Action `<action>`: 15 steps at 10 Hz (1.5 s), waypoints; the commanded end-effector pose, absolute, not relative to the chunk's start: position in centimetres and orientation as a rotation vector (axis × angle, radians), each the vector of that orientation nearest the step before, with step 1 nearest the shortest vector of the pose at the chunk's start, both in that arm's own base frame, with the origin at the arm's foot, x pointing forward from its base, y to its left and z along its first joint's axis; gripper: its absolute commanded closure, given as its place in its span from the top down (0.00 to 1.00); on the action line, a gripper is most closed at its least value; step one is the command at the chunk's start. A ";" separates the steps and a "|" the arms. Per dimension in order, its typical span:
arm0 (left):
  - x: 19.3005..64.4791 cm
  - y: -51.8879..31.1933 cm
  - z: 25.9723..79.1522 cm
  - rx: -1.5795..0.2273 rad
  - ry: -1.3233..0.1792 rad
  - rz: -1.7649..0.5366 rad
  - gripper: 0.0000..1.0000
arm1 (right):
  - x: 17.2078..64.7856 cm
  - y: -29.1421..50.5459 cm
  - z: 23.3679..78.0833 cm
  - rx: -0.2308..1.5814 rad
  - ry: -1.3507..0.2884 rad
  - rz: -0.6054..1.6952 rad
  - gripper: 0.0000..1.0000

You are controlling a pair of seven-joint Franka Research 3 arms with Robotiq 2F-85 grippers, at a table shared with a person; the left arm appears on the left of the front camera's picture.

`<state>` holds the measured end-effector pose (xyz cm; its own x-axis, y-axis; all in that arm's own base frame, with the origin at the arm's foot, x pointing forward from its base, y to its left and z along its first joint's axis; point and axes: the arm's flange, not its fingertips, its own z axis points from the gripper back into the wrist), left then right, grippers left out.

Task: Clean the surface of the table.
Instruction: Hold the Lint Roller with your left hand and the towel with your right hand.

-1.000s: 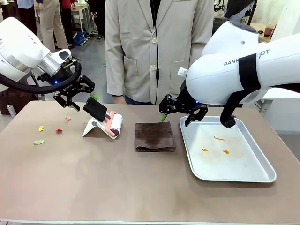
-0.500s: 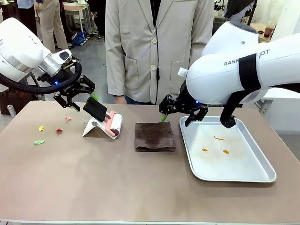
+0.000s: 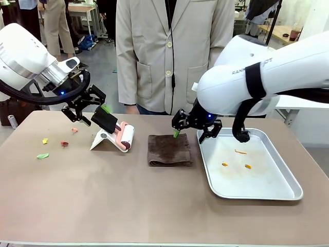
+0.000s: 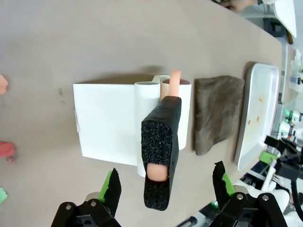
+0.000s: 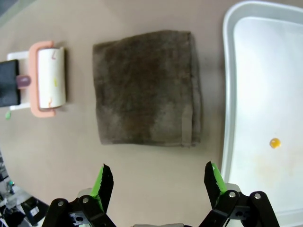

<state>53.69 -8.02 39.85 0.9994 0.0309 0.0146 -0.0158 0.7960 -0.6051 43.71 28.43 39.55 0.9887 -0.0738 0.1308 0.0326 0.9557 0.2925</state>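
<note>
Your left fingers (image 4: pixel 112 189) stand wide, the roller's black handle (image 4: pixel 161 142) lying lengthwise between them; your right fingers (image 5: pixel 103 185), wide too, hover above the brown cloth (image 5: pixel 147 87) on the desk (image 3: pixel 103 195).

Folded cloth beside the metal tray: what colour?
The folded terry cloth is dark brown, clearest in the right wrist view.

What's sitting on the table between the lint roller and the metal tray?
A folded brown cloth lies flat on the table there, per the front view.
</note>
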 end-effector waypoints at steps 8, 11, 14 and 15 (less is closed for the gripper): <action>54.7 -7.4 39.1 -0.802 -0.022 -0.049 1.00 | 50.1 33.7 34.6 0.095 -0.120 -0.083 1.00; 54.7 -7.3 38.8 -0.804 -0.021 -0.051 1.00 | 51.6 34.3 32.4 -0.013 -0.147 -0.076 1.00; 54.8 -7.4 38.5 -0.817 -0.014 -0.046 1.00 | 52.5 34.6 31.2 -0.017 -0.125 -0.063 1.00; 54.8 -7.3 38.4 -0.820 -0.013 -0.044 1.00 | 52.5 34.6 30.9 -0.034 -0.120 -0.080 1.00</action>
<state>54.53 -7.56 38.48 0.9997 -0.0201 0.0146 0.0246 0.7109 -0.7029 52.06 33.98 30.79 0.9931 -0.0424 0.1094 0.0420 0.9991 0.0064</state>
